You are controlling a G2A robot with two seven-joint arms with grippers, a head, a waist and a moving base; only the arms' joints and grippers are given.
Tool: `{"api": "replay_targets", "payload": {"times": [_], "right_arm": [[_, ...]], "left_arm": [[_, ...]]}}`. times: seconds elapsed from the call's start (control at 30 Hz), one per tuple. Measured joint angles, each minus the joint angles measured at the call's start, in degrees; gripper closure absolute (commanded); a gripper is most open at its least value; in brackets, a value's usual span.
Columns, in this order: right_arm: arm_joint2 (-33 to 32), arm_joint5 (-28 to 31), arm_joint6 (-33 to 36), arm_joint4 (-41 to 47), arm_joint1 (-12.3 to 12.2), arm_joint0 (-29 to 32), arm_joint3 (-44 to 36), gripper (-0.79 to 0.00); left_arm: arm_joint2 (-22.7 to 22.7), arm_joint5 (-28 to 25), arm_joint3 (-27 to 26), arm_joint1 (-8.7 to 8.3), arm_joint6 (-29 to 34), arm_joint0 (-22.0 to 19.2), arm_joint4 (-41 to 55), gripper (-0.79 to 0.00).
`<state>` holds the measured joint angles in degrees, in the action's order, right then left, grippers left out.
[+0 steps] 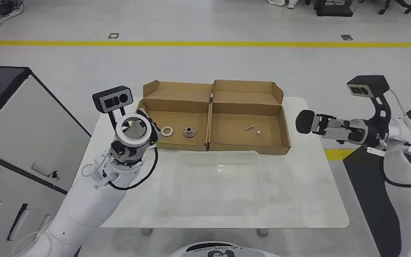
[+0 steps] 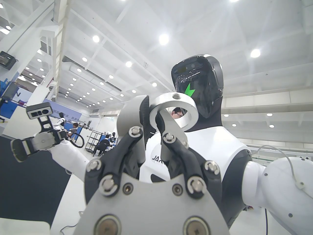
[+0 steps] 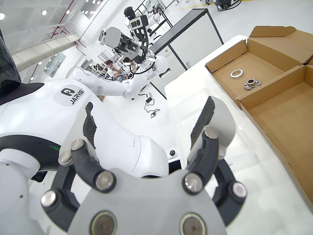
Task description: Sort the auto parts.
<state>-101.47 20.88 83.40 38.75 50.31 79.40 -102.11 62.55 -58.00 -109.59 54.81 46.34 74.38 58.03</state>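
Note:
My left gripper (image 2: 152, 121) is raised off the table's left end with its fingers upward, shut on the rim of a silver metal ring (image 2: 173, 112) that has a small threaded hole. From above, the ring (image 1: 134, 130) sits just left of the cardboard box (image 1: 209, 122). The box's left compartment holds a pale ring (image 1: 168, 131) and a flanged metal hub (image 1: 189, 132). A bolt (image 1: 249, 127) and a small piece (image 1: 258, 132) lie in its right compartment. My right gripper (image 3: 149, 123) hangs open and holds nothing, off the table's right edge (image 1: 305, 122).
The white table (image 1: 302, 193) carries a clear shallow tray (image 1: 218, 186) in front of the box. The box flaps (image 1: 247, 90) stand open at the back. A black-framed cabinet (image 1: 26, 122) stands left of the table.

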Motion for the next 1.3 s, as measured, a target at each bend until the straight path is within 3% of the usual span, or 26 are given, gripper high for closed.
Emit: {"api": "replay_targets", "payload": {"times": [1.1, 1.3], "right_arm": [[0.00, 0.00, 0.00, 0.00, 0.00, 0.00, 0.00, -0.785], [0.00, 0.00, 0.00, 0.00, 0.00, 0.00, 0.00, -0.785]], "left_arm": [[0.03, 0.02, -0.03, 0.02, 0.02, 0.02, 0.02, 0.000], [1.49, 2.67, -1.07, 0.56, 0.70, 0.58, -2.94, 0.000]]}}
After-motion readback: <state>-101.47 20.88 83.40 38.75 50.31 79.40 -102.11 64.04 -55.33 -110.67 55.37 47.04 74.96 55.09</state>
